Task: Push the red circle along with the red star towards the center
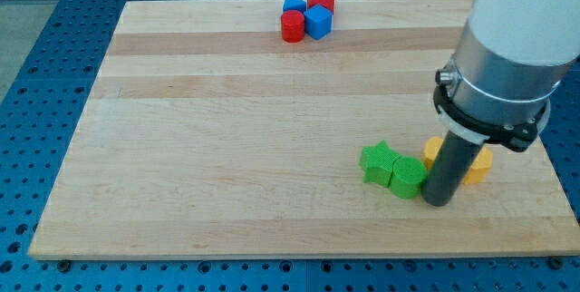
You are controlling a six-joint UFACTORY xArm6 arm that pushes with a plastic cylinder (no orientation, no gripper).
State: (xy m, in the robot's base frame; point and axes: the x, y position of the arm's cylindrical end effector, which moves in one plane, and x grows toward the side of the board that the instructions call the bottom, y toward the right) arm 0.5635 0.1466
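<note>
The red circle point(292, 26) stands near the board's top edge, at the left of a tight cluster. The red star point(321, 2) sits at the cluster's top right. A blue block point(293, 4) is at the top left of the cluster and a blue cube point(318, 22) is at its lower right, touching the red circle. My tip point(438, 201) rests on the board far away at the lower right, right next to the green circle point(407, 178) and in front of the yellow blocks.
A green star point(377, 161) lies left of the green circle. Two yellow blocks point(478, 166) point(434, 150) are partly hidden behind the rod. The wooden board point(227, 147) lies on a blue perforated table. The arm's white body fills the top right.
</note>
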